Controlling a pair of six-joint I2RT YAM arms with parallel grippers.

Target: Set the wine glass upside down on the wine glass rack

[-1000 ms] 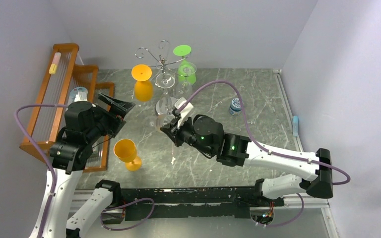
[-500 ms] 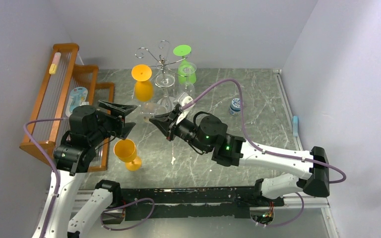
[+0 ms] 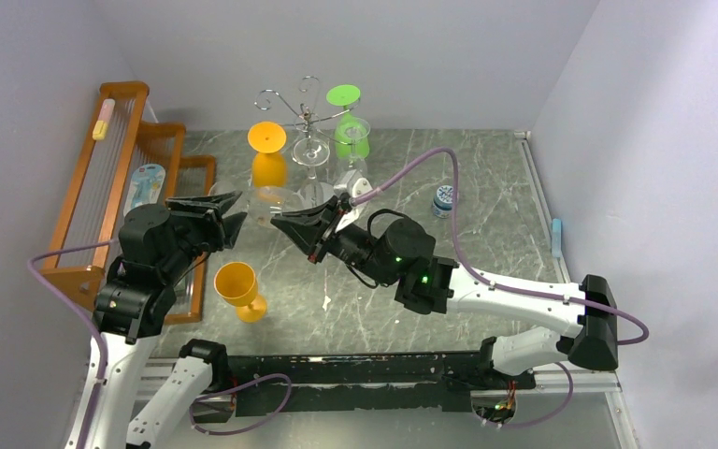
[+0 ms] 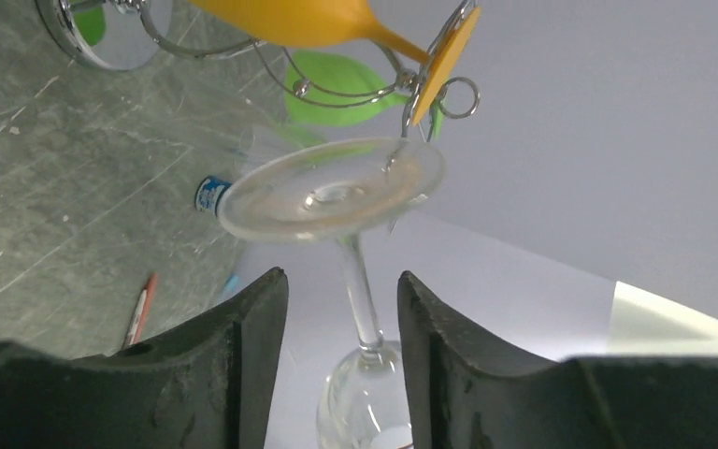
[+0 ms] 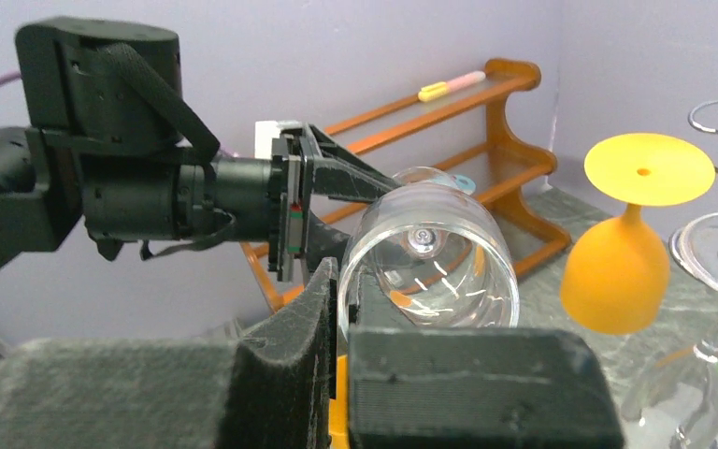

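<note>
A clear wine glass [image 3: 266, 198] hangs sideways in the air between my two grippers. My right gripper [image 5: 341, 281] is shut on the rim of its bowl [image 5: 430, 253], one finger inside and one outside. My left gripper [image 4: 341, 281] is open, with the stem [image 4: 360, 299] between its fingers and a gap on each side; the foot [image 4: 332, 192] lies beyond the fingertips. The wine glass rack [image 3: 304, 117] stands at the back, its disc base [image 4: 112, 33] on the table. An orange glass [image 3: 268, 154], a green glass [image 3: 348, 117] and a clear one [image 3: 310, 150] hang upside down from its wire arms.
An orange-brown wooden rack [image 3: 112, 168] fills the left side, right behind my left arm. A yellow goblet [image 3: 236, 285] stands upright on the table near the front left. A small blue-and-white bottle [image 3: 444, 199] sits to the right, and a pencil [image 4: 140, 309] lies on the marble.
My right gripper has carried the clear glass left toward the left gripper. My left gripper has swung up to meet it and narrowed its jaws around the stem.
</note>
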